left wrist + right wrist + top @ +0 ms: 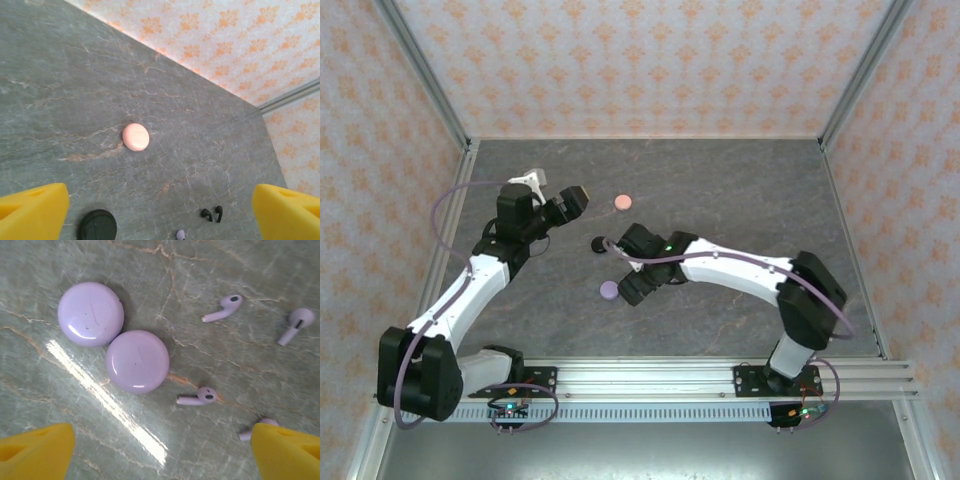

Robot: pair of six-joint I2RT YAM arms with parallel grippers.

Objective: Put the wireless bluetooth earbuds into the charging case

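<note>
Four lilac earbuds (223, 309) lie loose on the table (210, 270) under my right gripper (160, 460). They are tiny and stemmed, each apart from the others, and one is half hidden behind a yellow finger (287, 452). Left of them in that view sit two glossy round lilac cases (137, 360), touching each other. My right fingers are spread wide with nothing between them.

My left gripper (160, 220) is also spread wide and empty. Ahead of it lies a pink case (135, 136). A black case (97, 226) is near one finger, and two black earbuds (212, 214) lie just beside each other.

From above, everything sits mid-table, well apart from the walls (650, 60), with bare table toward the far wall.
</note>
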